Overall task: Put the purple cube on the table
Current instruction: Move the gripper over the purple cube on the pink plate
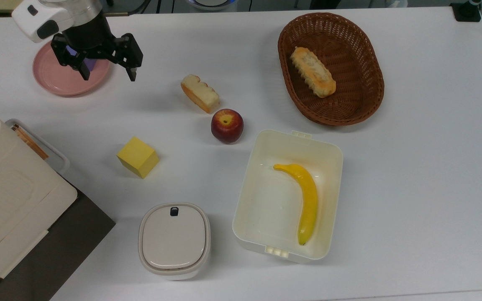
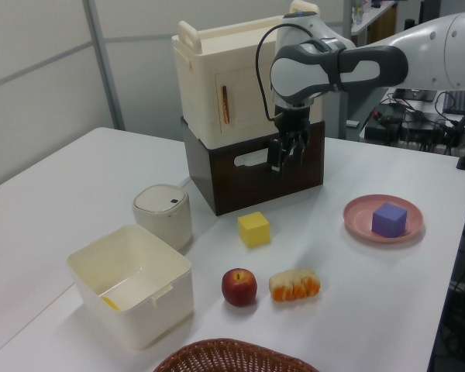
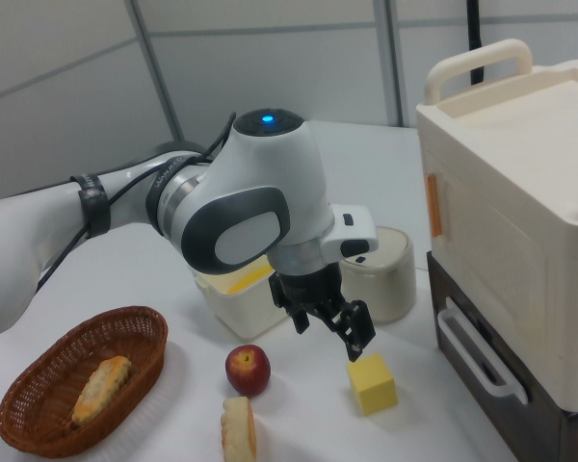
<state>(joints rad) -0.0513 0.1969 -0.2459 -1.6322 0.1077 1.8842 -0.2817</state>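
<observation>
The purple cube (image 2: 389, 219) sits on the pink round plate (image 2: 356, 218), which lies on the white table (image 2: 77, 178). In the top view the cube (image 1: 92, 64) shows only as slivers behind my gripper (image 1: 109, 77), at the plate (image 1: 57, 85) in the far left corner of the table (image 1: 412, 167). My gripper is open with nothing between its fingers. In the left view the gripper (image 2: 283, 163) hangs well above the table, to the left view's left of the plate. In the right view the gripper (image 3: 330, 339) hovers above the yellow cube (image 3: 371, 383).
On the table lie a yellow cube (image 1: 137, 157), an apple (image 1: 227, 125), a bread slice (image 1: 199, 93), a wicker basket (image 1: 366, 96) holding a bread roll, a cream box (image 1: 329, 150) holding a banana, and a lidded pot (image 1: 174, 240). A cream cabinet (image 2: 217, 77) stands on a brown crate.
</observation>
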